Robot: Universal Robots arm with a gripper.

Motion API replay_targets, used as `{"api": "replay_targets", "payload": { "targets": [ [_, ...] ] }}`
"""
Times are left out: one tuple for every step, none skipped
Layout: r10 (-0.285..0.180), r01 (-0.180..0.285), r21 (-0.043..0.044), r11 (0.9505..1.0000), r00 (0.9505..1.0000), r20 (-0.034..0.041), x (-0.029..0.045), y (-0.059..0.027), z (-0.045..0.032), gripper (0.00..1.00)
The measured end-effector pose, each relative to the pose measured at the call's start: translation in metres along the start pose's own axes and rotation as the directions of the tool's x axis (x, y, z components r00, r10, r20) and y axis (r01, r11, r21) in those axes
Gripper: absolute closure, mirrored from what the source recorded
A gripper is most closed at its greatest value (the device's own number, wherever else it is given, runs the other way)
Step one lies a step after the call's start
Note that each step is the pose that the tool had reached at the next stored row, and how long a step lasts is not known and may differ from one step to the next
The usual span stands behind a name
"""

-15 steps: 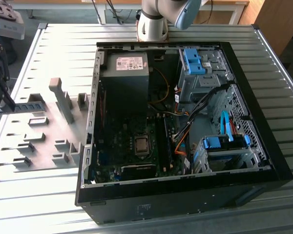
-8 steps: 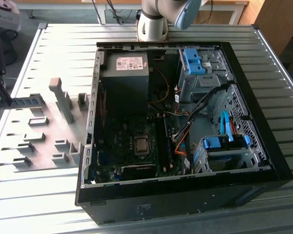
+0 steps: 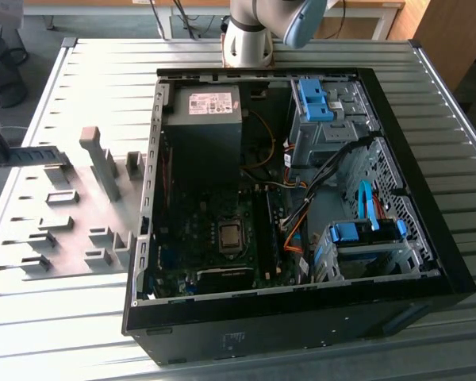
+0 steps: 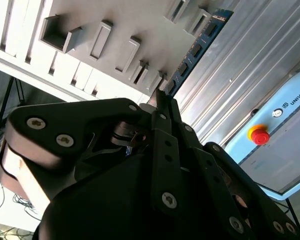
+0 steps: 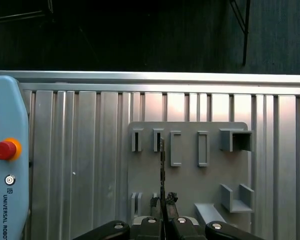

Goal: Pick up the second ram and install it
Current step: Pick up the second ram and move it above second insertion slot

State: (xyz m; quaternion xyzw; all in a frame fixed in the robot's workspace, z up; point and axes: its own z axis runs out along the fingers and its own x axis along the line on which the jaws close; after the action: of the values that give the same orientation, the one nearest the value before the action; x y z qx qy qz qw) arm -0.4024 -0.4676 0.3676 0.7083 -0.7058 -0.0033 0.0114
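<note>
Black claw (image 4: pixel 161 97) pinches slim (blue) ram (image 4: pixel 195 50).

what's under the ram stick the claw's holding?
Grey slotted holder plate on the ribbed metal table lies below the second ram, which the claw grips edge-on in the first wrist view. The strip of plate right beneath stick and claw is covered.

Open case (image 3: pixel 301 325) at centre and right on a slatted table (image 3: pixel 79 71). Inside: power supply (image 3: pixel 210 119) upper middle, motherboard (image 3: pixel 190 230) below it with a processor in the socket (image 3: pixel 230 236), blue brackets upper right (image 3: pixel 313 99) and lower right (image 3: pixel 365 234), orange cables (image 3: pixel 297 230) between. Left of the case, a grey slotted plate (image 3: pixel 71 222). Ram (image 3: pixel 32 153) level at far left, over the plate's upper edge. Arm base (image 3: pixel 247 40) at top centre.
</note>
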Motion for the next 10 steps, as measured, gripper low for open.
{"api": "replay_targets", "payload": {
  "targets": [
    [0.0,0.0,0.0,1.0,1.0,-0.0006,-0.0001,0.0001,-0.0024,0.86],
    [0.0,0.0,-0.0001,1.0,1.0,-0.0009,-0.0001,0.0001,-0.0048,0.86],
    [0.0,0.0,-0.0001,1.0,1.0,-0.0009,-0.0001,0.0001,-0.0071,0.86],
    [0.001,-0.001,-0.0001,1.0,1.0,-0.001,-0.0001,0.0002,-0.0098,0.86],
    [0.001,-0.001,-0.0001,1.0,1.0,-0.001,-0.0002,0.0003,-0.012,0.86],
    [0.001,-0.001,-0.0001,1.0,1.0,-0.0012,-0.0002,0.0003,-0.014,0.86],
    [0.001,-0.001,-0.0001,1.0,1.0,-0.0015,-0.0002,0.0004,-0.0163,0.86],
    [0.001,-0.001,0.0,1.0,1.0,-0.0019,-0.0003,0.0004,-0.0187,0.86],
    [0.002,-0.002,-0.0001,1.0,1.0,-0.0025,-0.0003,0.0004,-0.0212,0.86],
    [0.002,-0.002,0.0,1.0,1.0,-0.003,-0.0004,0.0005,-0.0238,0.86]
  ]
}}
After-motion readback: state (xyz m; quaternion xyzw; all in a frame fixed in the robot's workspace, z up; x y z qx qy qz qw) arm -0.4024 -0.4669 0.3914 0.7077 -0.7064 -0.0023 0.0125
